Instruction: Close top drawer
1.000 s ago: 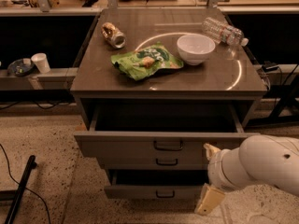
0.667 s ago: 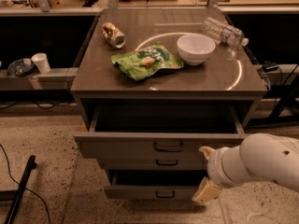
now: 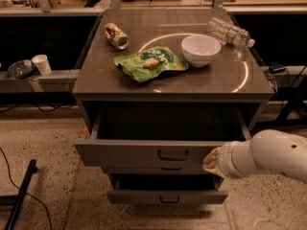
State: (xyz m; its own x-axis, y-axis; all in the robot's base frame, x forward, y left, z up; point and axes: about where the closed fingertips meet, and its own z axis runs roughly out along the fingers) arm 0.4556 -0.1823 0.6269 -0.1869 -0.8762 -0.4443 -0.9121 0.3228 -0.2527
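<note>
The top drawer [image 3: 129, 152] of the grey cabinet stands pulled out toward me, its dark inside showing behind the tall front panel. Its small black loop handle [image 3: 172, 155] is centred on the panel. My gripper [image 3: 210, 162] is at the right end of that front panel, at its lower edge, and seems to touch it. The white arm [image 3: 268, 155] comes in from the right edge of the view.
A middle drawer handle [image 3: 171, 168] shows under the top panel. The bottom drawer [image 3: 168, 196] is also pulled out. On the cabinet top [image 3: 216, 83] lie a green bag [image 3: 148, 61], white bowl [image 3: 200, 49], can [image 3: 116, 35] and bottle [image 3: 229, 31]. A black rod [image 3: 19, 195] lies on the floor, left.
My gripper has moved forward to the right end of the top drawer's front panel. The drawer has moved slightly further out toward me.
</note>
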